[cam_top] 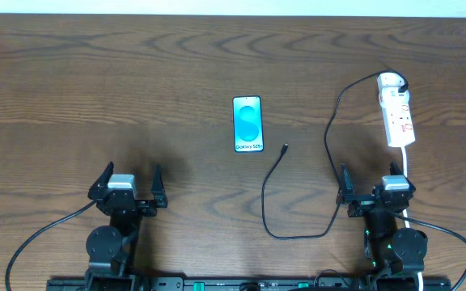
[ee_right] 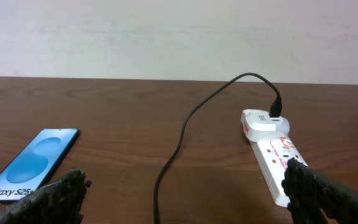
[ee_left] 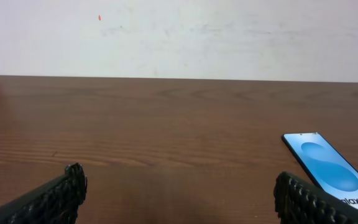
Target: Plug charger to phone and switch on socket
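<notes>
- Phone (cam_top: 247, 124) lies flat, screen up, on the table (cam_top: 95, 81). We read its long axis as running from the robot's side to the far edge, with the "Galaxy S25+" text at the near end.
- Charger (cam_top: 328, 137) is a thin black cable right of the phone. One end goes into a white adapter (cam_top: 390, 81). From there it swings toward the phone, runs down toward the arms, loops round and comes back up.
- Plug tip (cam_top: 286, 148) rests near the phone's near right corner, not touching it. It points toward the far edge, slanted slightly away from the phone.
- Socket (cam_top: 398, 117) is well right of the phone, with its long axis roughly parallel to the phone's, a bit tilted. The adapter sits at its rounded far end and a white cord (cam_top: 408, 162) leaves its near end. There are red markings on top; we cannot tell the switch position.
- Left gripper (ee_left: 180, 180) is nearer the robot than the phone and to its left, fingers spread wide, nothing between them.
- Right gripper (ee_right: 184, 174) is nearer the robot than the phone and to its right, fingers spread wide, holding nothing.
- The table is dark brown wood grain. Beyond the phone is a plain off-white wall (ee_left: 229, 31), lightly scuffed, with a small red speck (ee_left: 99, 18).
</notes>
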